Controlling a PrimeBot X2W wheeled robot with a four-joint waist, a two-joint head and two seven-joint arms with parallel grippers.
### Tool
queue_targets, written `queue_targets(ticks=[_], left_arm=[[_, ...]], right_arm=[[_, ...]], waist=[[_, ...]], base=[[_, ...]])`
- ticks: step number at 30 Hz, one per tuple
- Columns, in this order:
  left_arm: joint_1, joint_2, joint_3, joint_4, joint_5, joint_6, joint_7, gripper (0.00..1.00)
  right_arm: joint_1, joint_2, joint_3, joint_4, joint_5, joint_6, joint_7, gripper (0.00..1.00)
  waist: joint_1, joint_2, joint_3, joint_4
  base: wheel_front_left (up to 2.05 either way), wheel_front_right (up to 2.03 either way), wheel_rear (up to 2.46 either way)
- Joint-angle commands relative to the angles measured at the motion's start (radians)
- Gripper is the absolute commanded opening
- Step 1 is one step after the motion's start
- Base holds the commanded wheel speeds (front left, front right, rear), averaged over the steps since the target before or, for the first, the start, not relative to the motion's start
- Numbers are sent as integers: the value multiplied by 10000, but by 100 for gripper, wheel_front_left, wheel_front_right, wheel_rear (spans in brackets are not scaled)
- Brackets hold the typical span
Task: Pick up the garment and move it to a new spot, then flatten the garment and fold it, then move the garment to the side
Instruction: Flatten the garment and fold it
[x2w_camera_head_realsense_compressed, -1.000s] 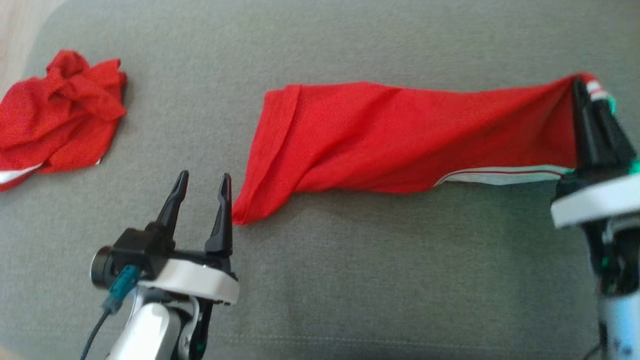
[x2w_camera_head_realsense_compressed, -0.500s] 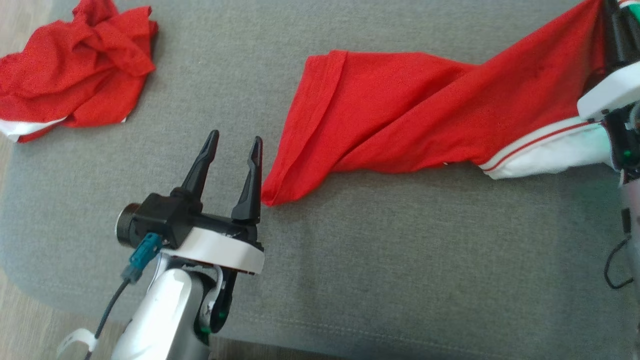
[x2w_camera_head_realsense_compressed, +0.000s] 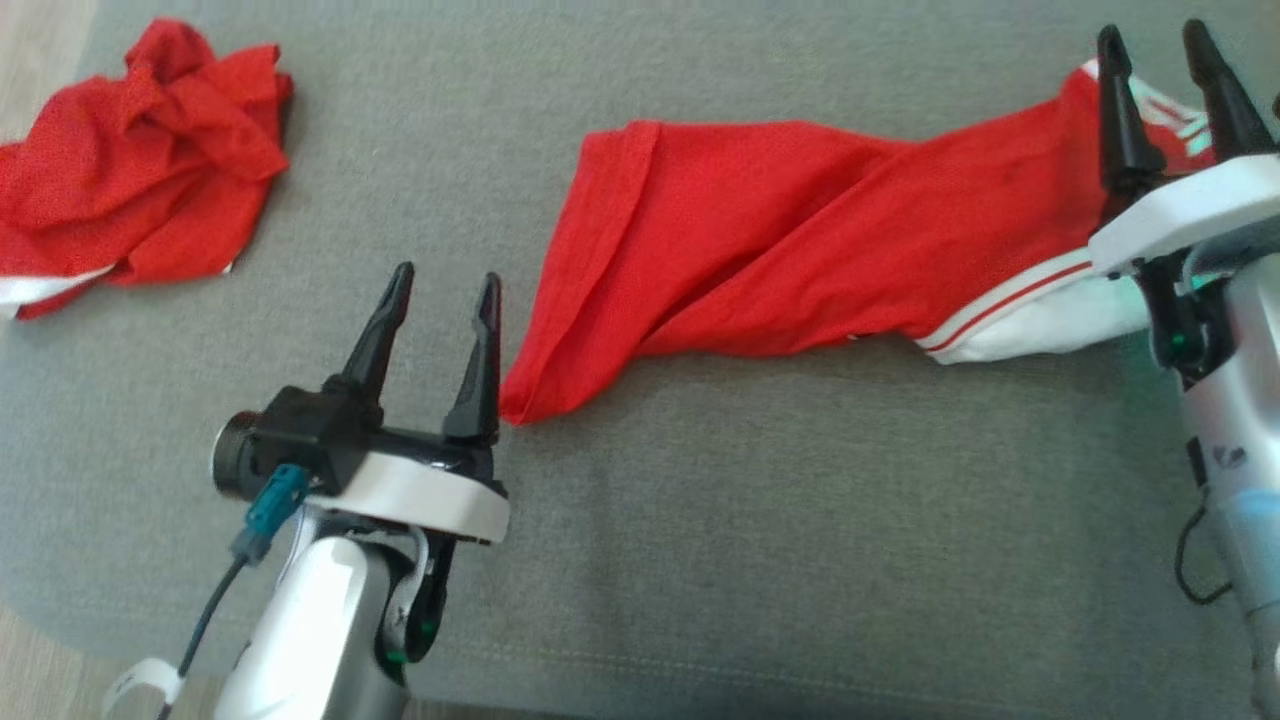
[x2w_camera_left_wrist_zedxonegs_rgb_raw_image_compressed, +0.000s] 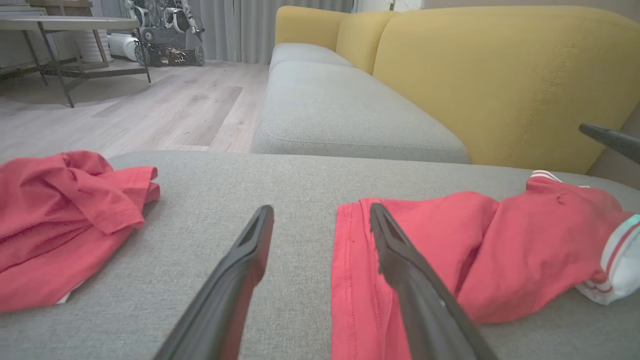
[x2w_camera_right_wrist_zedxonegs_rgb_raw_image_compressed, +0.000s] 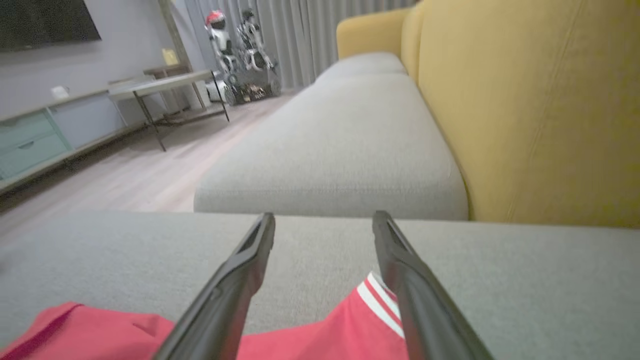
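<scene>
On the grey sofa cushion (x2w_camera_head_realsense_compressed: 800, 550), a red garment (x2w_camera_head_realsense_compressed: 800, 250) is lying twisted, apparently awaiting flattening, folding and setting aside; left gripper (x2w_camera_head_realsense_compressed: 446, 273) and right gripper (x2w_camera_head_realsense_compressed: 1150, 30) are standing spread, gripping nothing.

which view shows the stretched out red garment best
The head view: the stretched-out red garment lies nearly whole there, end to end, seen from above. The left wrist view sees it low and foreshortened. The right wrist view catches its striped end along the bottom edge.

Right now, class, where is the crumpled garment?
In the head view the crumpled garment lies at the upper-left corner of the grey cushion, left of the left gripper and apart from the stretched-out garment.
</scene>
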Motion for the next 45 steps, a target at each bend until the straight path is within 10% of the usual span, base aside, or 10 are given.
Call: queue_targets(ticks=[1, 23, 45], left_arm=[[83, 199, 402, -274, 99, -37, -120, 100], [1609, 681, 767, -424, 141, 281, 0, 100], [1185, 737, 116, -152, -18, -118, 641, 100]], right_arm=[[282, 89, 121, -518, -93, -9, -236, 100], [6852, 2287, -2205, -7615, -2494, -9, 1166, 100], [7378, 2629, -2128, -8566, -2518, -9, 1663, 100]], waist=[[-1, 0, -271, -242], [-1, 0, -1857, -1157], [-1, 0, -1636, -1363]], base=[[0, 0, 0], [0, 0, 0], [0, 0, 0]])
